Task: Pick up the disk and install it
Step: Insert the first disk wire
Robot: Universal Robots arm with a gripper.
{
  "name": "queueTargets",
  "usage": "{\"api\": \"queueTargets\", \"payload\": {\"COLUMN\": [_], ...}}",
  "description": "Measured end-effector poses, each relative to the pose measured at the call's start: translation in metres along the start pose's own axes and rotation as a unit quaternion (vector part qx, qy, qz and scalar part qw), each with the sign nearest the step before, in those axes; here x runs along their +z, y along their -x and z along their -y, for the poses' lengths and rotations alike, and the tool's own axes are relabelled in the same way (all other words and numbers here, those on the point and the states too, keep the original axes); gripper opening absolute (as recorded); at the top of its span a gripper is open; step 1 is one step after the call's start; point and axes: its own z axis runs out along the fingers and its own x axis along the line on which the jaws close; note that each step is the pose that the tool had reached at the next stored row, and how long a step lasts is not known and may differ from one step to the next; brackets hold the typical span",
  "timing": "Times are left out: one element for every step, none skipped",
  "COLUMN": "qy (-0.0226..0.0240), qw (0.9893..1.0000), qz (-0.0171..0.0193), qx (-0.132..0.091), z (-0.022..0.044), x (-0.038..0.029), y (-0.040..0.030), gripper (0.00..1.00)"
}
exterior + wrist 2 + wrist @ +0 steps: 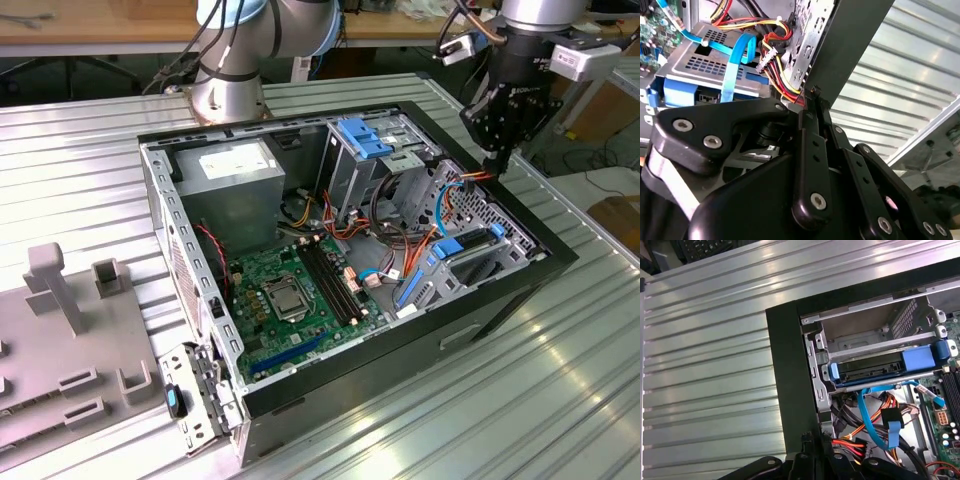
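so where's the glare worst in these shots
Exterior view: bright patches on the ribbed table beside the computer case. First wrist view: the table gleams white along its ribs. Second wrist view: the hand is a dark mass against bright table.

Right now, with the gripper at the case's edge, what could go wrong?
The gripper hangs shut right by the case wall; a small sideways drift could knock it. The power cables are pinched between its fingertips, so a pull might strain them. The blue cable loops across the bay and could catch too.
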Motion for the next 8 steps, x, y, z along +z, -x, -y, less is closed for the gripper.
{"api": "queueTargets", "payload": {"qy": [0.0026, 0.0039, 0.0057, 0.0085, 0.0114, 0.0134, 0.0153, 0.0171], "qw": [0.9999, 0.9998, 0.9996, 0.9990, 0.9983, 0.9976, 0.9969, 0.9961], "qz": [0.0024, 0.0035, 0.0052, 0.0078, 0.0105, 0.0123, 0.0141, 0.0157], "qx": [0.013, 0.019, 0.028, 0.042, 0.056, 0.066, 0.076, 0.085], "z": [0.0000, 0.0000, 0.0000, 0.0000, 0.0000, 0.0000, 0.0000, 0.0000], "x": [0.0000, 0.0000, 0.0000, 0.0001, 0.0002, 0.0002, 0.0002, 0.0002], "y": [0.0000, 0.0000, 0.0000, 0.0000, 0.0000, 0.0000, 0.0000, 0.0000], "gripper": [0.16, 0.16, 0.16, 0.16, 0.16, 0.16, 0.16, 0.16]}}
